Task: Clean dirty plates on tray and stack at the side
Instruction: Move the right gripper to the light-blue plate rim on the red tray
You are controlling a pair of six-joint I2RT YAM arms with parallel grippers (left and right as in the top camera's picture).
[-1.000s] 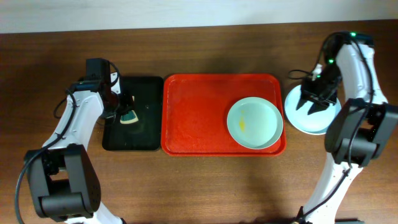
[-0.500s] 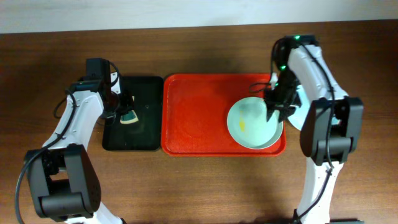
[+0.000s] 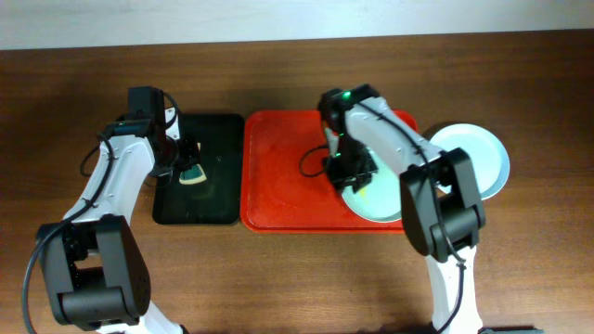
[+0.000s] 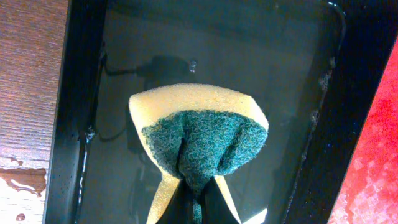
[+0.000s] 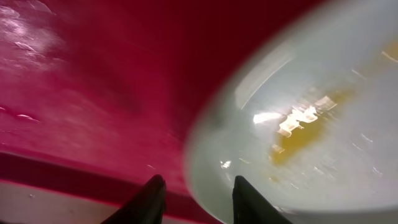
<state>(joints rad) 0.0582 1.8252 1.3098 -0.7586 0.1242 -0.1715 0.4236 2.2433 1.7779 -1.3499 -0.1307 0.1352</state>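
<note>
Fingers (image 5: 151, 198) of the right claw (image 5: 198, 200) are spread apart with nothing gripped, dark tips low over the left rim of the pale green plate (image 5: 323, 93); whether they touch it, can't tell from here. Yellow smear (image 5: 298, 127) right there on the glossy surface, just inside the rim. That plate lies in the right end of the red tray (image 3: 288, 176), with the arm crossing over much of it. The tray sits mid-tabletop, nearer the far edge, its bare floor glinting. Beyond its right end, toward the right edge, a pale plate (image 3: 484, 158) rests on the wood. Over on the other side, the left claw (image 4: 198, 202) is pinched tight on a sponge (image 4: 199, 143), yellow with a green scouring face, folded in the grip and hanging over the black tray (image 4: 249, 68). That one lies just beside the red tray, toward the left edge of the tabletop (image 3: 278, 278).
</note>
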